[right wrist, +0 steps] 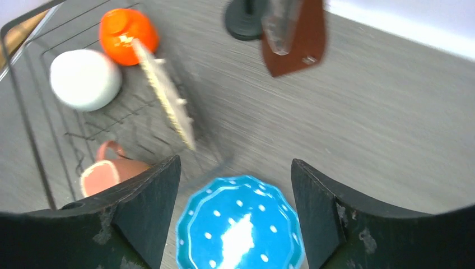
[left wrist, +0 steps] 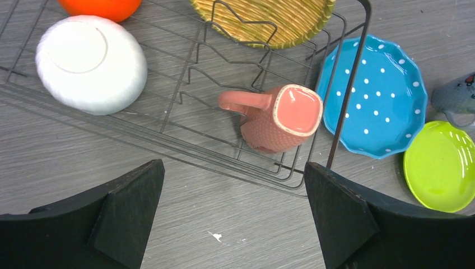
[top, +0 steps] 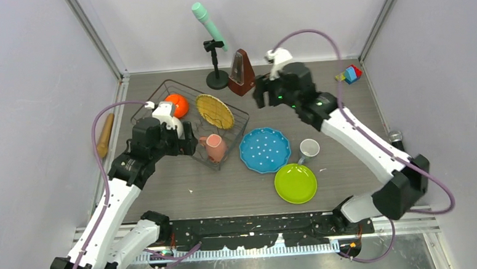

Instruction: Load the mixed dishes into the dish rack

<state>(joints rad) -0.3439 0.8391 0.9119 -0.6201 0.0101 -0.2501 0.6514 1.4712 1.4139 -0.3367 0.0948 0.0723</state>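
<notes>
Metronome (top: 241,74) and microphone stand (top: 218,81) sit behind the dish rack (left wrist: 348,89), near the right pincer (right wrist: 235,162), which hangs spread and empty, the blue dotted plate (right wrist: 238,230) flat on the tabletop (top: 226,190) below, just beside the rack; left pincer (left wrist: 234,165) spread, pinkish-tan mug (left wrist: 280,117) ahead inside the rack.

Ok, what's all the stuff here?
dish rack: 1, dark wire, left
orange bowl: 1, orange, in rack
white bowl: 1, white, in rack, upside down
woven plate: 1, yellow, leaning in rack
pink mug: 1, pink, in rack
dotted plate: 1, blue, right of rack
lime plate: 1, green, near dotted plate
grey mug: 1, grey, beside dotted plate
metronome: 1, brown, back
microphone: 1, mint, black stand, back
rolling pin: 1, wooden, left edge
toy: 1, multicoloured, back right
left gripper: 1, black, open, by rack
right gripper: 1, black, open, empty
</notes>
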